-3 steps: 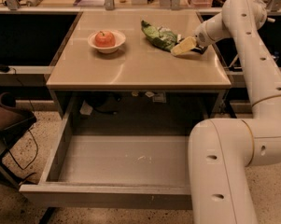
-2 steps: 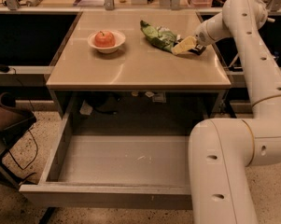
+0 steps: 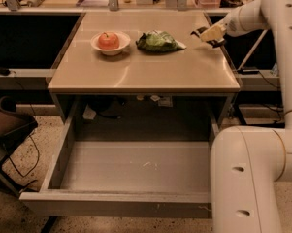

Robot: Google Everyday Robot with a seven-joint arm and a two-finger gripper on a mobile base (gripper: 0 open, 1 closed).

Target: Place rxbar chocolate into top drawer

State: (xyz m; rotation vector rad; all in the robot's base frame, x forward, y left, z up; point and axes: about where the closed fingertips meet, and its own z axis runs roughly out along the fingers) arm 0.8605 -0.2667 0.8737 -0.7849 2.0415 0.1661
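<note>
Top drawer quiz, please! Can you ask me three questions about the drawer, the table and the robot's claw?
1. True or false: the top drawer is pulled open.
2. The claw hangs over the far right part of the table. Which is nearer to it: A, the white bowl, or B, the green bag?
3. What fruit sits in the white bowl?

Key: 1 true. 2 B. 3 an apple.
</note>
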